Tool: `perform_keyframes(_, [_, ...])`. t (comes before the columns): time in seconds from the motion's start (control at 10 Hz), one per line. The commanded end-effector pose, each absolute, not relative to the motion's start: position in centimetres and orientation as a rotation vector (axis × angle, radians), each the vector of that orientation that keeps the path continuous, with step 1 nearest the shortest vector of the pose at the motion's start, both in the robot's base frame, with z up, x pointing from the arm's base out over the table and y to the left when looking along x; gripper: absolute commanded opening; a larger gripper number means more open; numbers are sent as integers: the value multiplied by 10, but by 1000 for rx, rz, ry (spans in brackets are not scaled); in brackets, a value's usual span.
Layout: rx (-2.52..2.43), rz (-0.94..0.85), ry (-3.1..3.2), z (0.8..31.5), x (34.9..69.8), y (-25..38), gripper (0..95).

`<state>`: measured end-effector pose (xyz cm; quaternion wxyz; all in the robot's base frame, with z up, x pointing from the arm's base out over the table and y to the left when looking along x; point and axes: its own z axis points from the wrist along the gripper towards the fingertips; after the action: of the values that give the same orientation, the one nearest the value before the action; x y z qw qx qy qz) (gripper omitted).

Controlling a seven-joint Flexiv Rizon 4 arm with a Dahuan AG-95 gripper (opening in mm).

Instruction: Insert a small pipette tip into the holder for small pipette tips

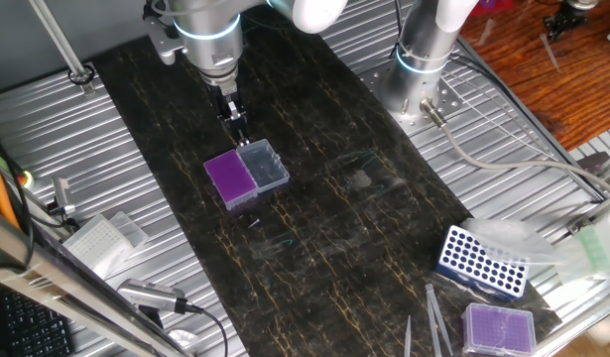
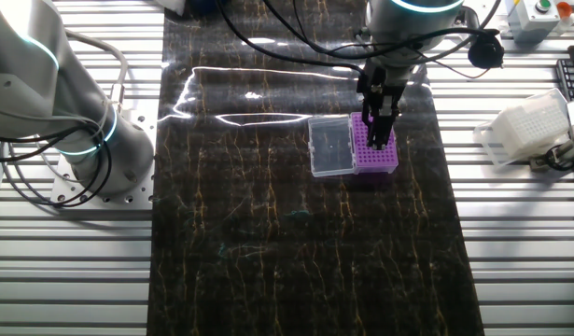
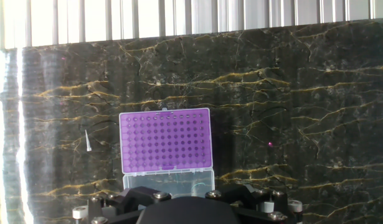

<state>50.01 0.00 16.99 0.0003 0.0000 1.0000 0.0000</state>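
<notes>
Black gripper (image 1: pixel 237 123) jaws are seen above the holder for small pipette tips (image 1: pixel 231 177), open and holding nothing. Translucent and lying on the mat just beside the purple grid, the small pipette tip (image 3: pixel 88 141) is judged light, slippery and easily flicked; it should be gripped gently near its wider end.

A small square box with a bright purple gridded top (image 3: pixel 165 141) sits on a black marble-patterned mat with gold veins (image 3: pixel 291 93). Its clear plastic lid panel (image 3: pixel 169 182) joins the purple top's lower edge in this picture. A tiny slender translucent pipette tip (image 3: pixel 88 142) lies on the mat just left of the box, apart from it. Ribbed metal table slats (image 3: pixel 179 12) run along the top. The black, bolted gripper housing (image 3: pixel 185 208) fills the bottom edge; its spread fingers are visible at left and right
</notes>
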Motion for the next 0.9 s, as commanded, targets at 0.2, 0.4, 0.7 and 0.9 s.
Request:
perform_keyframes(0.2, [-122,-106,3206,170,500,0,0])
perform_keyframes(0.4, [-124,-110,3205,170,500,0,0])
perform_keyframes(0.7, [-125,-120,3203,170,500,0,0])
perform_keyframes(0.9, [-136,-122,3203,170,500,0,0])
